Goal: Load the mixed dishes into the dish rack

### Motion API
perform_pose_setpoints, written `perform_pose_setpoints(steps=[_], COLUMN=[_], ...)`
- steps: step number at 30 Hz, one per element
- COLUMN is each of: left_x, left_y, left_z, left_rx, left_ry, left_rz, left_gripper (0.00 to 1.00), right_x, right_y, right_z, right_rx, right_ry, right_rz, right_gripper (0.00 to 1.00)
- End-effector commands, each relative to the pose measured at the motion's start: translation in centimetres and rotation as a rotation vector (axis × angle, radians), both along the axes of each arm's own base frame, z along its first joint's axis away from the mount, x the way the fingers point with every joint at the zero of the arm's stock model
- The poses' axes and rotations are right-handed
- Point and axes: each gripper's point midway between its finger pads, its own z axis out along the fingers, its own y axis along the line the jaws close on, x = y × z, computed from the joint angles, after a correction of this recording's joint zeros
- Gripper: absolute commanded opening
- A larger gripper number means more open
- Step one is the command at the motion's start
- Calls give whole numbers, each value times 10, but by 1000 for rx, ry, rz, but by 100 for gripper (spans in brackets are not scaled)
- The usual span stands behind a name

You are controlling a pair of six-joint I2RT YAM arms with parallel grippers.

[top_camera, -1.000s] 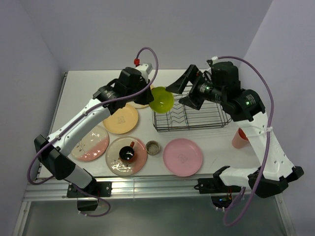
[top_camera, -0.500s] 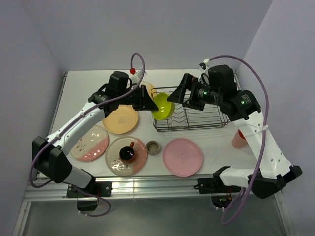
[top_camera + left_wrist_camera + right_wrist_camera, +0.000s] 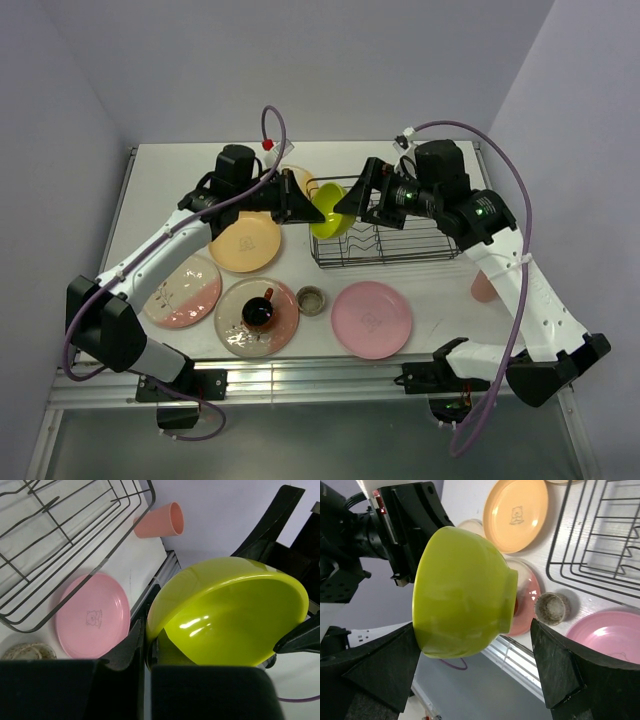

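My left gripper [image 3: 302,207] is shut on the rim of the lime-yellow bowl [image 3: 327,207] and holds it tilted on its side above the left end of the dish rack [image 3: 400,240]. In the left wrist view the jaws [image 3: 147,652] pinch the bowl's rim [image 3: 230,615]. My right gripper [image 3: 350,198] is open, and its fingers [image 3: 560,670] stand either side of the bowl [image 3: 462,592] without touching it. The rack holds no dishes.
On the table lie a yellow-orange plate [image 3: 245,243], a cream-and-pink plate [image 3: 182,291], a plate bearing the dark red mug [image 3: 258,312], a small beige cup [image 3: 311,299] and a pink plate [image 3: 371,319]. The salmon-pink tumbler [image 3: 483,289] stands right of the rack.
My right gripper has come down and closed in on the bowl, its open fingers now flanking it. My left gripper has turned the bowl on its side and shifted slightly.
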Motion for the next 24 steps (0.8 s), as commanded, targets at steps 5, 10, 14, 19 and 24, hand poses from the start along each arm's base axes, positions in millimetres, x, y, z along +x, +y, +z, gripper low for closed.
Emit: perform_pose_setpoints(steps=[5, 10, 14, 19, 24], left_x=[-8, -7, -6, -1, 0], left_y=[-5, -5, -4, -1, 0], left_z=[38, 36, 32, 29, 29], left_rx=[-113, -109, -93, -57, -47], left_ry=[-79, -74, -73, -87, -94], left_rz=[-61, -58, -48, -20, -12], left_gripper=[0, 0, 0, 0, 0], right_x=[-1, 1, 1, 2, 1], right_y=[13, 15, 15, 13, 13], right_z=[29, 28, 28, 21, 16], right_rx=[120, 119, 116, 77, 70], right_ry=[-97, -95, -85, -57, -49], right_rz=[42, 46, 32, 6, 0], right_gripper=[91, 87, 76, 66, 54])
